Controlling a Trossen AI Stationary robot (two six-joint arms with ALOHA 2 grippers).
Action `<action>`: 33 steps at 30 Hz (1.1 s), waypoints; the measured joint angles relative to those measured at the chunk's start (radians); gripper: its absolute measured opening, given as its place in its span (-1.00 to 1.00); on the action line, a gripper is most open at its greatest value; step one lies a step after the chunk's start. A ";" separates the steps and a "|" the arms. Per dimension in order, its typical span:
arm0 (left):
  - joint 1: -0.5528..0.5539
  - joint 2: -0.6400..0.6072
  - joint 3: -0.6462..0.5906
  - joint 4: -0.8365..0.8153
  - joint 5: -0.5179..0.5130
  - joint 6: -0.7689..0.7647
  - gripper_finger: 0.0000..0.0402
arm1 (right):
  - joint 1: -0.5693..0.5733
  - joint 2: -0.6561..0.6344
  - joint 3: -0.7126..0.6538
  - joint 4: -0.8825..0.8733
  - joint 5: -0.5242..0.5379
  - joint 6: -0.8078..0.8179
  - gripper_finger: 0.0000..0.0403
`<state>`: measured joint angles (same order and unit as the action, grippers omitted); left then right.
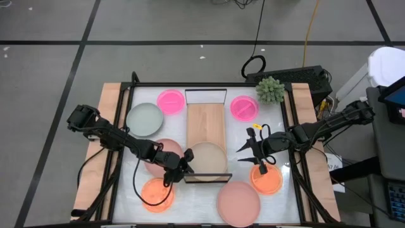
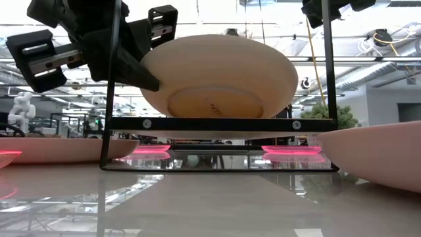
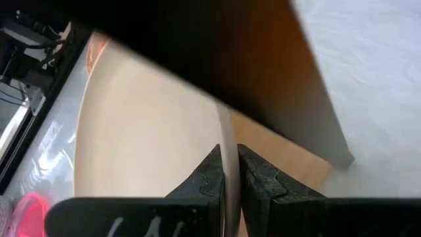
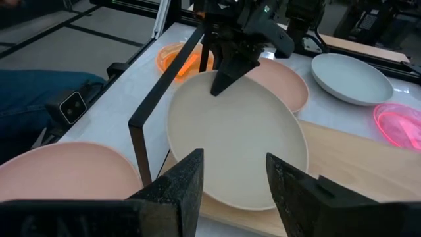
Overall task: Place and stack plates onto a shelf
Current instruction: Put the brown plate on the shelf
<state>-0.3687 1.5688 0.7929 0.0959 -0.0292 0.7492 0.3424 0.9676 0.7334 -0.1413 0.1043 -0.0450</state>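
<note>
Beige plate (image 2: 220, 76) in left claw (image 2: 141, 59) above shelf (image 2: 217, 124).

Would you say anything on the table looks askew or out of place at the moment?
Only the beige plate: it is held above the shelf near one end, its rim pinched by the left end effector. Nothing looks spilled or damaged; the right end effector hangs open nearby.

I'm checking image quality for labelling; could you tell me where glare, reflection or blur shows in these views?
Low view: the glossy table mirrors the shelf and pink plates; ceiling lights wash out the background. Left wrist view: the beige plate is soft, with a dark out-of-focus band above. High view: evenly lit.
</note>
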 joint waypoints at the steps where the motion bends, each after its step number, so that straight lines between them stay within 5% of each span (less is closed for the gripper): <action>1: 0.002 0.000 0.000 0.001 0.000 -0.002 -0.83 | 0.000 0.000 0.000 0.000 0.000 0.000 -0.28; 13: 0.010 0.000 0.000 0.015 0.003 -0.060 -0.30 | 0.000 0.000 0.000 0.000 0.000 -0.004 -0.28; 25: 0.009 0.000 0.000 0.016 0.000 -0.232 -0.28 | 0.000 0.001 -0.060 0.008 0.000 0.013 -0.28; 33: 0.009 0.000 0.000 0.031 -0.067 -0.278 -0.28 | 0.000 0.004 -0.242 0.209 -0.001 0.009 -0.41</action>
<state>-0.3599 1.5688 0.7929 0.1266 -0.0958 0.4709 0.3424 0.9721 0.4915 0.0674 0.1036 -0.0358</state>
